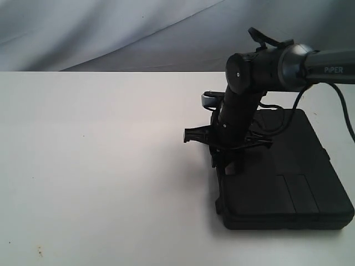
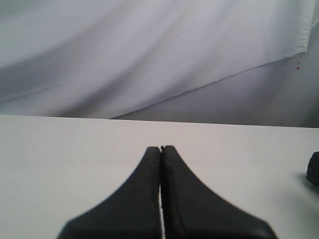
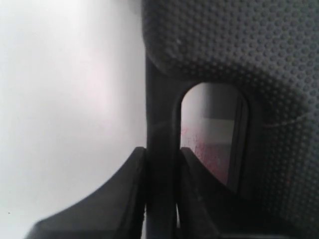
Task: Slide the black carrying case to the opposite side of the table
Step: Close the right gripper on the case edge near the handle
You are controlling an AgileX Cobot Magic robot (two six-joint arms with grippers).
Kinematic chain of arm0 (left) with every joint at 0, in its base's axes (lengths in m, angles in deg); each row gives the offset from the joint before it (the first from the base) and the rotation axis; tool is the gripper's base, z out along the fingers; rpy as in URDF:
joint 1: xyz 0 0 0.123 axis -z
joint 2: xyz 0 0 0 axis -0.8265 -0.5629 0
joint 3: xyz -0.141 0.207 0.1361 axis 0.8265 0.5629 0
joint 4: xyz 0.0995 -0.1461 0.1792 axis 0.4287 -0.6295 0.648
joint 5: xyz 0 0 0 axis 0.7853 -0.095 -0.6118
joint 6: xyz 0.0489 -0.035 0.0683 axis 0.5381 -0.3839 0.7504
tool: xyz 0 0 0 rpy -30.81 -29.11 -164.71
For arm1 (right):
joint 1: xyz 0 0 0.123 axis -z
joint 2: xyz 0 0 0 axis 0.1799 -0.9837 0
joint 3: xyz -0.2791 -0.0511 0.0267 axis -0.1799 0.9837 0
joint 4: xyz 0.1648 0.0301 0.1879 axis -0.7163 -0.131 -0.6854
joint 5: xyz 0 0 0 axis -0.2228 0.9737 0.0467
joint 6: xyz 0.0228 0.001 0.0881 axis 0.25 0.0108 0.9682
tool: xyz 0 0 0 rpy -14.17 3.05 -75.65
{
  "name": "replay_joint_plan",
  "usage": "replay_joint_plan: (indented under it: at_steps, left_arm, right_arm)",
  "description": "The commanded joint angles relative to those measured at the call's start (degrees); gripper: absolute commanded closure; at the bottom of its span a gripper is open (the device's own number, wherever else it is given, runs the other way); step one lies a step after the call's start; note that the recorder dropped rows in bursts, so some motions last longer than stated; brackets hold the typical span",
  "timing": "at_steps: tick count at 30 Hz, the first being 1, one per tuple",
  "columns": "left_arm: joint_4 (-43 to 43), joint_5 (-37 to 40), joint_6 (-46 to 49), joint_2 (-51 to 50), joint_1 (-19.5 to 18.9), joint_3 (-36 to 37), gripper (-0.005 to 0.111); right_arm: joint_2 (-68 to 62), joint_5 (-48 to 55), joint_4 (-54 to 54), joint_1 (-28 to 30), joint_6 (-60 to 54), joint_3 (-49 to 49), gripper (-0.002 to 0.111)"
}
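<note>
The black carrying case lies flat on the white table, on the right side of the exterior view. Its dimpled shell and handle bar fill the right wrist view. My right gripper reaches down at the case's left edge and is shut on the handle; both fingers press against the bar. My left gripper hovers over bare table, shut with nothing between its tips. The left arm is out of the exterior view.
A small silver and black part is mounted on the right wrist. Grey cloth hangs behind the table's far edge. A dark object shows at the edge of the left wrist view.
</note>
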Motion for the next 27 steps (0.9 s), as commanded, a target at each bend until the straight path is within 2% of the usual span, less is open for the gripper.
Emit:
replay_joint_plan:
  at_steps: [1,16,27]
  left_arm:
    - [-0.24,-0.16,-0.11,0.23,-0.21,0.25,0.107]
    - [-0.24,-0.16,-0.11,0.23,-0.21,0.25,0.107]
    - [-0.24,-0.16,-0.11,0.23,-0.21,0.25,0.107]
  right_arm:
    - [0.07,-0.73,0.87,-0.12,1.24,-0.39,0.108]
    - [0.07,-5.93,0.81,-4.6,9.8,-0.39,0.108]
    - [0.07,-7.54,-1.72,-4.6,11.03,-0.39,0.108]
